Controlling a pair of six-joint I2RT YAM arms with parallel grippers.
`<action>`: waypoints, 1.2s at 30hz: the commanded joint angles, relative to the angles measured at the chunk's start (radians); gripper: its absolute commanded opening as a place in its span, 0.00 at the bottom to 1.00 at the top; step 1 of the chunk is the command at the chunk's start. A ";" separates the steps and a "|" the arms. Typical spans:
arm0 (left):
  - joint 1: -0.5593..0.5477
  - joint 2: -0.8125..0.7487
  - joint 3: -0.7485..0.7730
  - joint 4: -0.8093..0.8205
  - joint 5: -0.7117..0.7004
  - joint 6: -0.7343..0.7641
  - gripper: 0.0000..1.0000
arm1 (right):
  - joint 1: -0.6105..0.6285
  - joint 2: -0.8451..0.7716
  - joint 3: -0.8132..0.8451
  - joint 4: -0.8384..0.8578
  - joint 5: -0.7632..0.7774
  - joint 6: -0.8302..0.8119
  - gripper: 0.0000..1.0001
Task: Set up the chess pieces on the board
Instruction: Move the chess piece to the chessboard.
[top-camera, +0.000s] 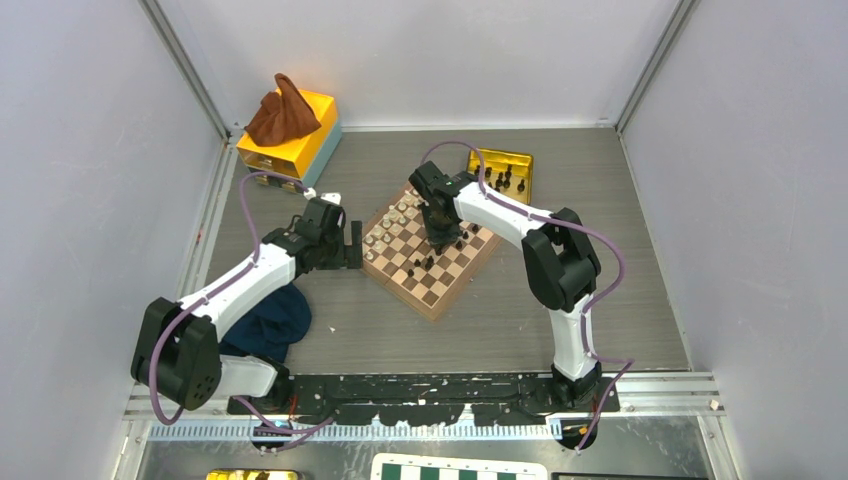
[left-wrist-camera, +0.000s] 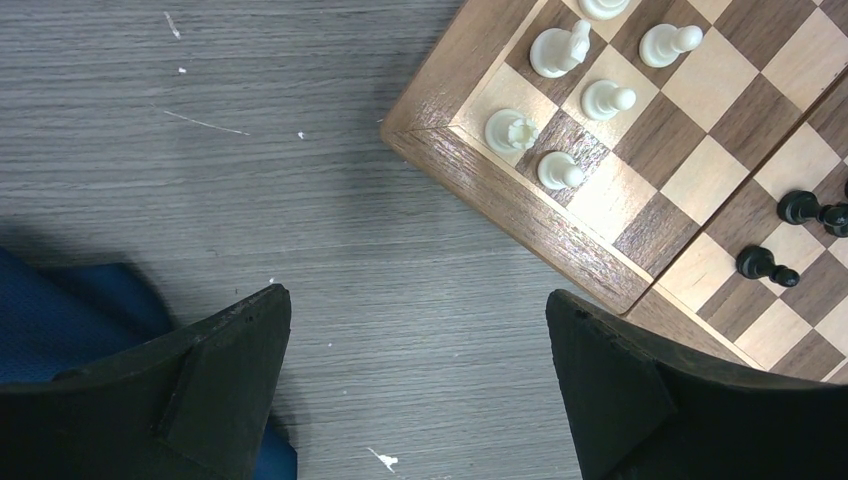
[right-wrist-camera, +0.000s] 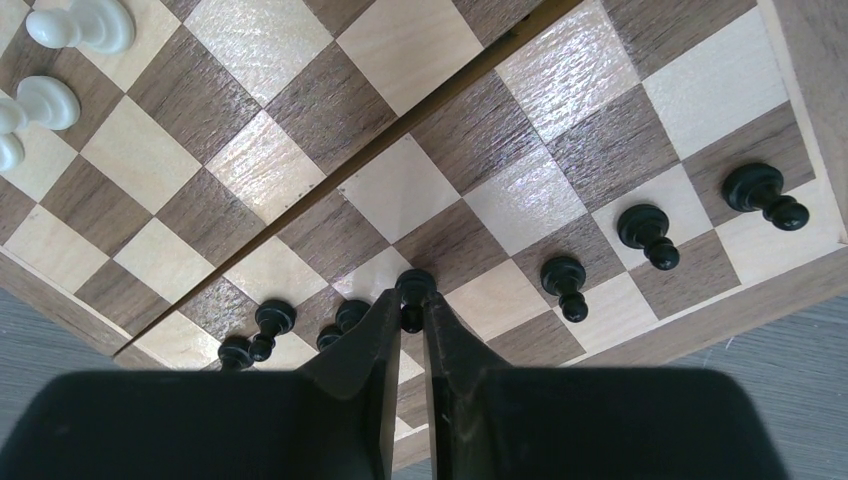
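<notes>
The wooden board lies tilted in the middle of the table. In the right wrist view a row of black chess pieces stands along the board's near edge. My right gripper is shut on one black pawn in that row, pinching it between both fingertips. The same gripper reaches down onto the board from the far side. My left gripper hangs open over bare table beside the board's corner, holding nothing. A few black pieces show at that view's right edge.
Cream pieces stand on the board's left side. A gold tray with more black pieces lies behind the board. A yellow box with a brown cloth sits at the back left. A blue cloth lies under the left arm.
</notes>
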 joint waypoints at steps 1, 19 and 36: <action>0.006 0.005 0.009 0.037 0.004 0.004 0.99 | 0.005 -0.006 0.014 0.012 0.001 -0.002 0.16; 0.006 0.007 0.007 0.038 0.013 0.001 0.99 | -0.009 -0.066 -0.014 -0.007 0.056 -0.010 0.07; 0.006 0.014 0.007 0.037 0.019 0.000 0.99 | -0.045 -0.104 -0.068 0.013 0.059 -0.006 0.07</action>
